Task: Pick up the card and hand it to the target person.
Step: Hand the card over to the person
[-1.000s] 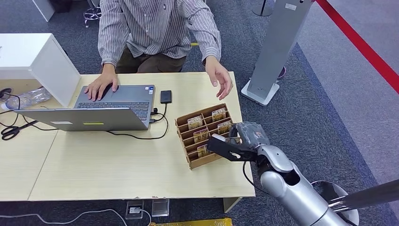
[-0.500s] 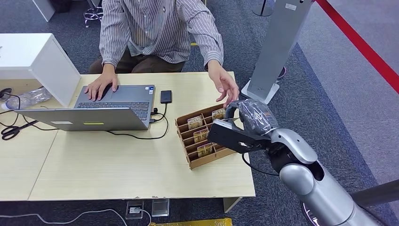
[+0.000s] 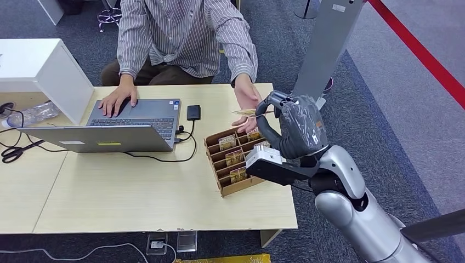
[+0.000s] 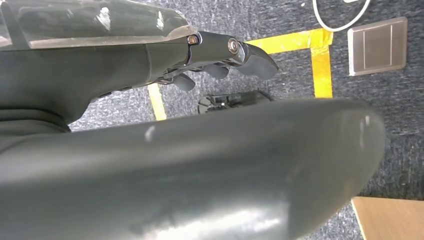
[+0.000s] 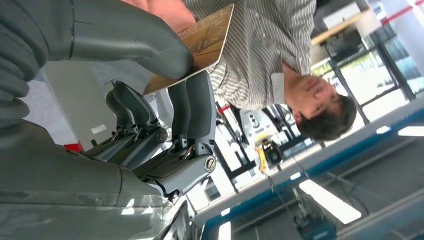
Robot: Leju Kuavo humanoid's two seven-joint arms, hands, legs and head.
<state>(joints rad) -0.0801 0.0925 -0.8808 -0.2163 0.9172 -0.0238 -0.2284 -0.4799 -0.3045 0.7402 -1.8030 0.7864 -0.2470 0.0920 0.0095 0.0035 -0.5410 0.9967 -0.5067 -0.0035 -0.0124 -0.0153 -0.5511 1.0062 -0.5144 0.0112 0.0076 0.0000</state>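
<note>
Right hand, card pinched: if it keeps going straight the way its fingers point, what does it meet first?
Most likely the person's outstretched hand: the right hand holds the tan card right at that palm. Depth is unclear, so contact can't be confirmed.

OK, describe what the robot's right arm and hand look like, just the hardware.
The right arm is a smooth silver tube with rounded joint housings and a black band at the wrist. A black bracket with a small white block juts from the wrist, and a thin black cable loops beneath it. The right hand wears a dark grey, crinkled cover with a small orange-and-white label; in the right wrist view its fingers are dark grey with screws showing.
</note>
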